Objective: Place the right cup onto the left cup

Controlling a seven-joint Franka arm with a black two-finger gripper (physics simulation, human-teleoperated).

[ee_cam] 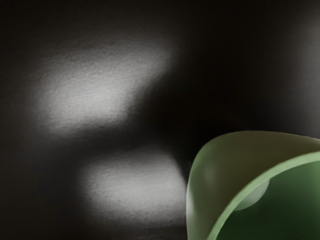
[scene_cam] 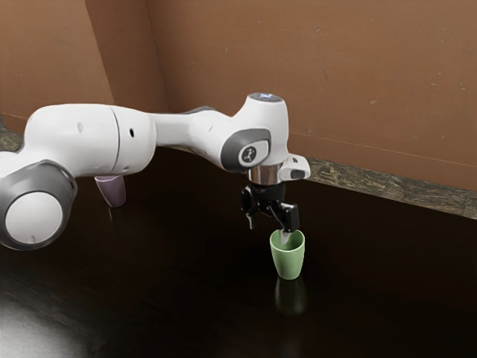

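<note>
The green cup (scene_cam: 288,262) is pale outside, deeper green inside; the mauve cup (scene_cam: 113,192) is one soft tone. Near-black table (scene_cam: 186,291), grey-white sheen; reddish-brown wall (scene_cam: 350,74), faintly speckled; mottled grey-brown floor (scene_cam: 358,181); white arm (scene_cam: 82,134) with dark-grey parts; black gripper (scene_cam: 268,232).

Glossy, dark tabletop (scene_cam: 186,298)

An indoor room of unclear type: brown, scuffed walls (scene_cam: 358,74) stand beyond a mottled, stone-like strip (scene_cam: 358,180) along the glossy dark surface's (scene_cam: 186,298) far edge.
</note>
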